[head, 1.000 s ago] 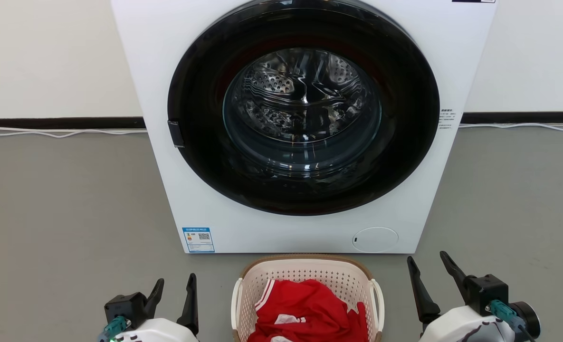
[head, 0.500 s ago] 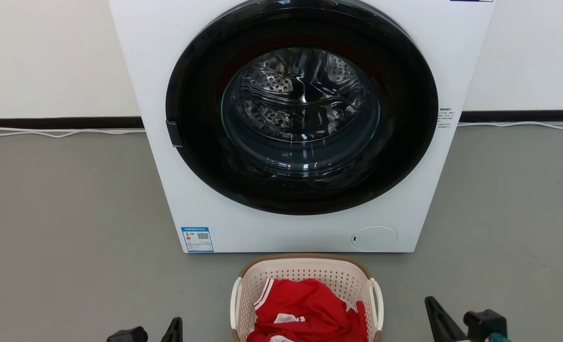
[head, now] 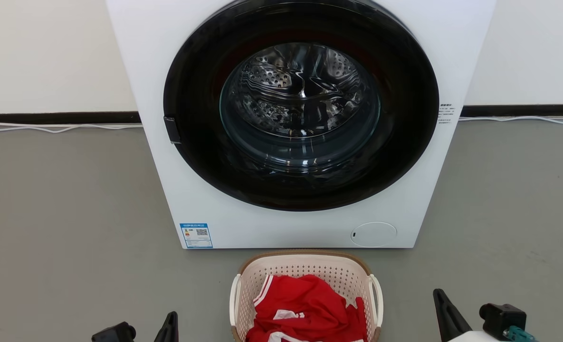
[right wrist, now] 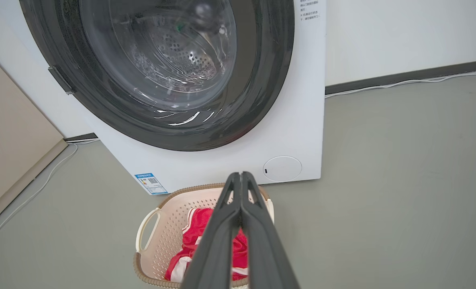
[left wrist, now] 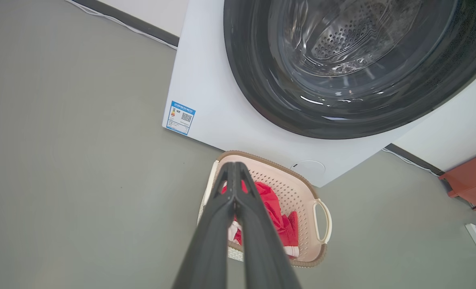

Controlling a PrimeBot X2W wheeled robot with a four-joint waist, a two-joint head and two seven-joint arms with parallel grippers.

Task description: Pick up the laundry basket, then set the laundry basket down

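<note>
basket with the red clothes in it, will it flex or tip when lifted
Probably stiff: the basket looks like moulded perforated plastic. Likely light, holding only some red clothing. Lifted by both side handles it should stay level; by one, it would likely tilt.

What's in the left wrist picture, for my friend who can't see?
The left gripper, its dark fingers pressed shut, points toward a cream laundry basket holding red clothing on the floor. Behind stands a white washing machine with a round dark door.
</note>
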